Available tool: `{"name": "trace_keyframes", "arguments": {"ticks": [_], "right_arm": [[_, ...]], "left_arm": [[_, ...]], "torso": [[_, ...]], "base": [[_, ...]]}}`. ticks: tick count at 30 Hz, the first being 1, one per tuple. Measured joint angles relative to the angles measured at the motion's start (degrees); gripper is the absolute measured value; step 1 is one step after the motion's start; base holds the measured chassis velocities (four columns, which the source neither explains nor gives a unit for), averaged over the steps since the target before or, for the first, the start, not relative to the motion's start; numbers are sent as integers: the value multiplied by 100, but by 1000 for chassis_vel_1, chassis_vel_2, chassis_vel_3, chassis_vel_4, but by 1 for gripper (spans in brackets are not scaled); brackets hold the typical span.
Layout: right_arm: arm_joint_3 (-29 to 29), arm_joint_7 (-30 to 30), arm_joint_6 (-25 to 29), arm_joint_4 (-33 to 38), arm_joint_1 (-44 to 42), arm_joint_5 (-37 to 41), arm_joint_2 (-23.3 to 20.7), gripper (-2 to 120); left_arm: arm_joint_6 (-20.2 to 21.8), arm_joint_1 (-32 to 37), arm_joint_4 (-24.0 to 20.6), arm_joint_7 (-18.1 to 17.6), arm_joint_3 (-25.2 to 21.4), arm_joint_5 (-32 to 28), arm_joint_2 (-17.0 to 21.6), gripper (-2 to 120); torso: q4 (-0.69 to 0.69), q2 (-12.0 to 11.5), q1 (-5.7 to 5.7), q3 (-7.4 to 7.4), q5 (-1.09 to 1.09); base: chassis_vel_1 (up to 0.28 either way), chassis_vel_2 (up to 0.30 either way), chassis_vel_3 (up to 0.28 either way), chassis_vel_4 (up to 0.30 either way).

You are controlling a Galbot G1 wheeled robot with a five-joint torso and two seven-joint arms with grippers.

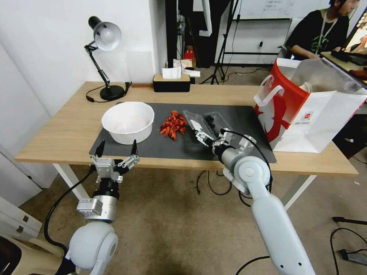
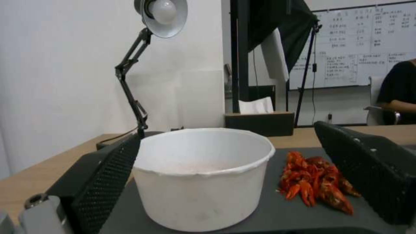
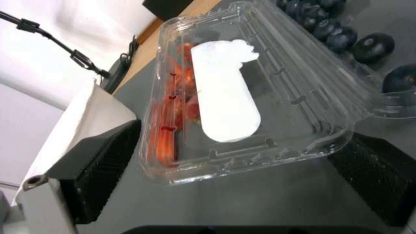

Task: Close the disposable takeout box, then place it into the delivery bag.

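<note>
Right claw (image 1: 201,136) spread at takeout box (image 1: 202,121) lid (still up), left claw (image 1: 116,148) spread.

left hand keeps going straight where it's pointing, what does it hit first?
Most likely the white bowl: it sits dead ahead between the open left hand's fingers. Depth is unclear, but nothing lies between them.

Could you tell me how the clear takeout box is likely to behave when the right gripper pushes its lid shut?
The box looks like thin clear plastic, so the lid would probably flex rather than swing stiffly. Holding a few blueberries, it seems light and may slide on the mat. The right gripper has open fingers on either side of the lid's edge; squeezing could buckle it.
</note>
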Motion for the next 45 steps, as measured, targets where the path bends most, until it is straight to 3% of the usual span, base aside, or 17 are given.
{"name": "trace_keyframes", "arguments": {"ticks": [37,45], "right_arm": [[-129,-233,101,-139,55,-83,234,100],[-133,-126,-257,96,-91,-74,74,100]], "left_arm": [[-35,-20,65,-4,-2,46,23,100],[-29,-9,6,-7,-13,39,34,100]], "torso": [[0,0,-1,0,0],[0,0,-1,0,0]], "base": [[0,0,0,0],[0,0,0,0]]}}
